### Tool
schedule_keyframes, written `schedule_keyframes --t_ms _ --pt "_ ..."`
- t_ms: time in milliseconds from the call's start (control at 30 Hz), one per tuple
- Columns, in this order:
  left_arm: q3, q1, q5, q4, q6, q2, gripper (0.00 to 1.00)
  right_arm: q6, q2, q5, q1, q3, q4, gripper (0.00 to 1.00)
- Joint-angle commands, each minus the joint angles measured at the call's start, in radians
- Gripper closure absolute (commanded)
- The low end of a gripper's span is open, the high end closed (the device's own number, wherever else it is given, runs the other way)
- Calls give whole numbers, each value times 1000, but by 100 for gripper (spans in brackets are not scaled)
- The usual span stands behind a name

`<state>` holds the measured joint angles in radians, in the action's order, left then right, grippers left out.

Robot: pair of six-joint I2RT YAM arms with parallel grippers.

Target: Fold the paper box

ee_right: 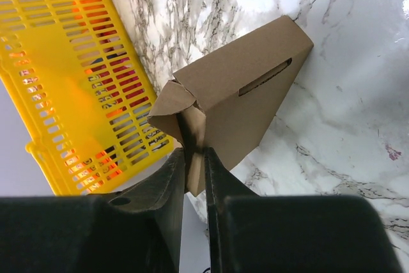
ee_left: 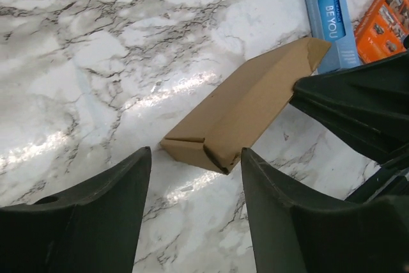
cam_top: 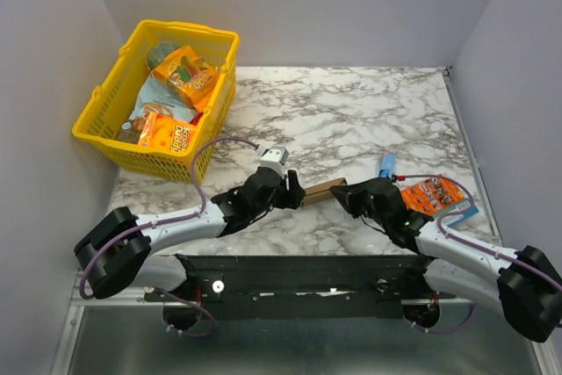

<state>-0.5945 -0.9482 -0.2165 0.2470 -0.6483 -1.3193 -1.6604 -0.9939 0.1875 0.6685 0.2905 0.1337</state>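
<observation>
The paper box [cam_top: 323, 189] is a small brown cardboard box between my two grippers near the table's front. In the left wrist view the paper box [ee_left: 246, 103] is held up over the marble, its near end just beyond my open, empty left gripper [ee_left: 195, 177]. My left gripper [cam_top: 292, 192] sits at the box's left end. My right gripper [ee_right: 195, 167] is shut on the box's end flap; the paper box [ee_right: 246, 91] stretches away from the fingers. In the top view the right gripper [cam_top: 344, 192] is at the box's right end.
A yellow basket [cam_top: 105, 120] with snack packets stands at the back left, also in the right wrist view [ee_right: 70, 81]. An orange packet [cam_top: 439, 195] and a slim blue packet [cam_top: 385, 164] lie right of the right gripper; both show in the left wrist view [ee_left: 329, 17].
</observation>
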Motion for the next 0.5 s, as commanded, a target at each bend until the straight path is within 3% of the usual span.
schedule_keyframes --t_ms 0,467 --pt "10 70 49 -109 -94 57 30 19 -26 23 -1 -48 -171 76" --pt "125 141 250 173 -306 45 25 30 -35 27 -1 -28 -174 76"
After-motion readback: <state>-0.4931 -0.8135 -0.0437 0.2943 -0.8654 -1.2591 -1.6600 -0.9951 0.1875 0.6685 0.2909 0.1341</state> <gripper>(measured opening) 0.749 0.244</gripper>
